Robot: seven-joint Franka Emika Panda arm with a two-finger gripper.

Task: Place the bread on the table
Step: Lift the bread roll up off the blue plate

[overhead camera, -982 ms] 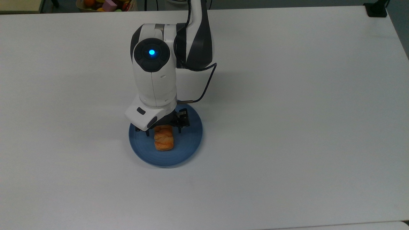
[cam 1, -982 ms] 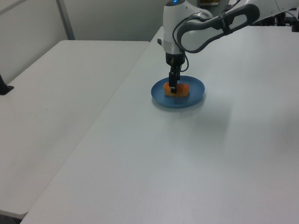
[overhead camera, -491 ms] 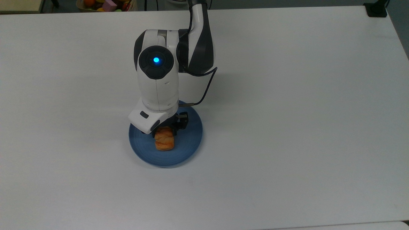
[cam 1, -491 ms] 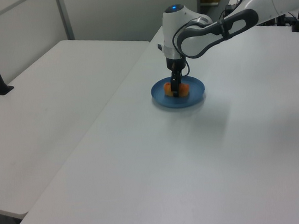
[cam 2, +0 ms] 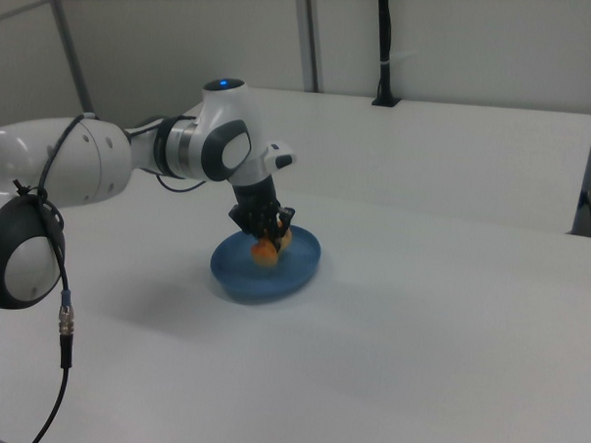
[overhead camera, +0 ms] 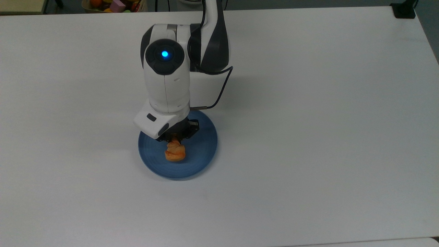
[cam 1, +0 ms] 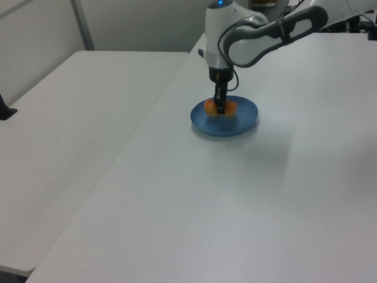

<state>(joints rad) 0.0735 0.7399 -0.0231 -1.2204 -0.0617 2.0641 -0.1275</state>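
Note:
The bread (overhead camera: 175,153) is a small golden-orange roll, pinched across its middle by my gripper (overhead camera: 176,140), which is shut on it. It hangs tilted just above the round blue plate (overhead camera: 202,147) on the white table (overhead camera: 308,137). In the left view the bread (cam 1: 228,105) sits above the plate (cam 1: 245,121) with the gripper (cam 1: 220,111) clamped across it. The right view shows the gripper (cam 2: 267,236) holding the bread (cam 2: 267,250) over the plate (cam 2: 293,272). The arm's wrist hides the fingers from above.
A box of colourful items (overhead camera: 113,5) lies beyond the table's far edge, and a black clamp (overhead camera: 404,10) sits at the top view's top right corner. A second white table (cam 1: 58,125) adjoins on the left view's left. A cable (cam 2: 64,319) hangs close in the right view.
The gripper came down around the bread, shut on it, and has risen a little. The bread now looks squeezed and tilted, lifted off the plate.

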